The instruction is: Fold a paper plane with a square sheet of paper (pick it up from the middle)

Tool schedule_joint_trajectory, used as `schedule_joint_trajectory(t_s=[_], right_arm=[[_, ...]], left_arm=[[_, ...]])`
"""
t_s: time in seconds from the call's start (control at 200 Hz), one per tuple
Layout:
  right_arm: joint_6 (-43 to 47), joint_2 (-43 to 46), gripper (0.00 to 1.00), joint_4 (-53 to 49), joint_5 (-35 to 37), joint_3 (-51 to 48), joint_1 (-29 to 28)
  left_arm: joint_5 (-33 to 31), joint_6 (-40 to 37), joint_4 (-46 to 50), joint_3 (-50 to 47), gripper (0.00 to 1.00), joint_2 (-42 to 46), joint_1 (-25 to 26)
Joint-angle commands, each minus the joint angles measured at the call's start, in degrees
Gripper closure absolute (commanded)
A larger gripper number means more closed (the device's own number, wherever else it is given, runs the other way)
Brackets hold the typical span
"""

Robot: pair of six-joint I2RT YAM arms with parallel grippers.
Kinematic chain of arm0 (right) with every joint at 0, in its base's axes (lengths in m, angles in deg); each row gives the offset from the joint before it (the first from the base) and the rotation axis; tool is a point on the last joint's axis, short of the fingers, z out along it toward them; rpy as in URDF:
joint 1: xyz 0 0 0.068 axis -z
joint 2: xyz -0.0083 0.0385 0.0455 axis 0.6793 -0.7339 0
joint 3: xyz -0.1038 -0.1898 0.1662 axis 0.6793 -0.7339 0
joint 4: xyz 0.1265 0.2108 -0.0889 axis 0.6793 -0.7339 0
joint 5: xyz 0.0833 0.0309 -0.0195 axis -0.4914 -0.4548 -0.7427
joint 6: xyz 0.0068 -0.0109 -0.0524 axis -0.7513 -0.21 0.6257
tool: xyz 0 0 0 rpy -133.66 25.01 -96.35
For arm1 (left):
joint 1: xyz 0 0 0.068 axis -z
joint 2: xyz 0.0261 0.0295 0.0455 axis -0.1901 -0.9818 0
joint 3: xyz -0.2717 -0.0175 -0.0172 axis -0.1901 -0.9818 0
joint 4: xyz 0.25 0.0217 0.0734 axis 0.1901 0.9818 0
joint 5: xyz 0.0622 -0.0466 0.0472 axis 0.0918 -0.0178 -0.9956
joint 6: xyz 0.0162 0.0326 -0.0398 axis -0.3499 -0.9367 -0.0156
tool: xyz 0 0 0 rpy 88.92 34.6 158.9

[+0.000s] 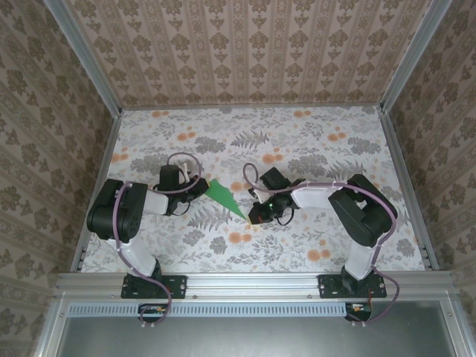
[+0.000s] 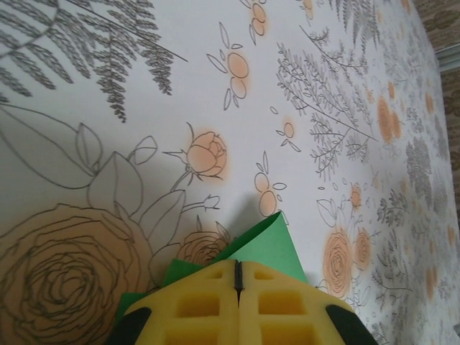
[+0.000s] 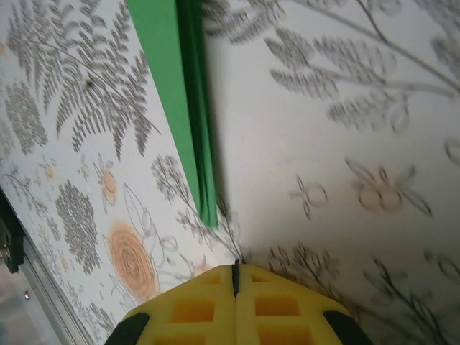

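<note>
Top cam high, rear, whole table (image 1: 312,160); wrist cams low, close; paper plane (image 1: 225,198) in all 3.

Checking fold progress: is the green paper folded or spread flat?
Folded: the green paper is a narrow pointed wedge, with stacked layers along one edge.

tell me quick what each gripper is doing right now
left gripper: closed, tips at the plane, grip cannot be told
right gripper: closed, holding nothing
</note>
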Motion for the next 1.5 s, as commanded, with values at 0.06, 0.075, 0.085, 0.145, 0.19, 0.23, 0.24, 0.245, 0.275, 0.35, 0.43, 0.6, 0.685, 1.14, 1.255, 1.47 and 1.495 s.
schedule_joint_trajectory(t_s=[0.06,0.075,0.085,0.145,0.19,0.23,0.24,0.245,0.275,0.35,0.43,0.6,0.685,1.14,1.255,1.47,1.495], right_arm=[[-2.3,6.4,0.97,-6.0,6.8,0.5,0.4],[-2.6,6.9,0.95,-6.0,7.5,0.8,0.5],[-2.8,7.2,0.93,-6.1,8.0,1.0,0.5],[-4.0,8.9,0.81,-5.9,10.8,1.6,0.6],[-4.5,10.2,0.72,-5.4,12.5,1.7,0.7],[-4.9,11.4,0.64,-5.2,14.3,1.6,0.9],[-5.0,11.6,0.63,-5.3,14.9,1.6,0.9],[-5.0,11.8,0.62,-5.3,15.3,1.6,0.9],[-5.5,12.6,0.57,-5.4,17.1,1.5,1.3],[-6.4,14.5,0.44,-5.3,21.2,1.0,2.4],[-6.8,16.5,0.36,-4.7,24.9,-0.1,3.7],[-7.3,19.4,0.22,-3.3,30.5,-2.3,6.7],[-7.6,19.7,0.14,-2.2,31.6,-3.4,8.3],[-6.6,18.5,0.03,0.8,28.5,-5.9,12.5],[-6.8,18.4,0.03,1.3,27.7,-6.0,12.5],[-6.8,17.2,0.04,1.4,26.4,-5.7,12.5],[-6.7,17.1,0.04,1.4,26.2,-5.6,12.4]], left_arm=[[-4.8,-3.6,16.0,1.5,0.94,4.0,0.0],[-4.9,-3.8,17.0,1.9,0.92,4.5,0.3],[-5.0,-3.9,17.6,2.1,0.91,5.0,0.3],[-6.3,-5.0,21.9,3.9,0.81,7.7,1.4],[-7.7,-5.8,25.8,5.4,0.73,9.9,2.6],[-9.8,-6.7,29.7,6.8,0.66,11.8,3.8],[-10.3,-6.9,30.7,7.0,0.65,12.2,4.1],[-10.6,-7.1,31.3,7.2,0.64,12.5,4.2],[-12.3,-7.7,34.0,8.5,0.6,13.6,5.3],[-16.8,-8.5,40.8,11.1,0.5,16.2,7.8],[-20.5,-8.5,46.6,13.6,0.42,17.7,10.4],[-29.2,-6.0,58.5,19.1,0.24,18.1,17.0],[-31.9,-3.6,63.0,21.9,0.17,16.6,19.4],[-38.6,10.0,74.2,38.5,0.16,-1.6,27.4],[-40.8,11.4,78.8,43.0,0.22,-6.0,27.9],[-41.7,15.0,79.3,41.6,0.34,-5.7,28.1],[-41.9,15.4,79.0,41.1,0.35,-5.2,28.2]])
